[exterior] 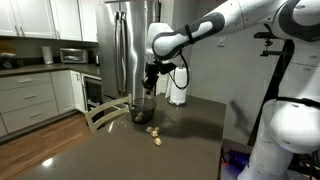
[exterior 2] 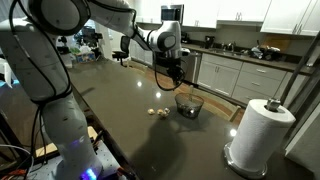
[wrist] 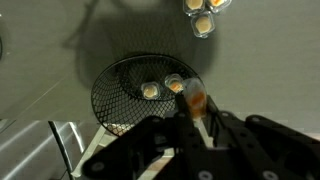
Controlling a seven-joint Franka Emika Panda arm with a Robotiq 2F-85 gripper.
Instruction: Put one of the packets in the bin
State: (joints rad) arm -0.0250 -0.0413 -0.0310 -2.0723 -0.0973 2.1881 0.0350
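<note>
In both exterior views the pincer point(exterior: 150, 82) hangs just above the black wire-mesh bin point(exterior 2: 189, 105) on the dark bench point(exterior: 195, 140), but neither shows what the pincer carries. Only the wrist view does: the pincer is closed on an orange packet point(wrist: 195, 99), held over the bin's rim, and two pale packets point(wrist: 150, 90) lie inside the mesh. The loose packets point(exterior 2: 155, 112) sit on the bench near the bin. A paper towel roll point(exterior 2: 262, 130) appears in both exterior views.
</note>
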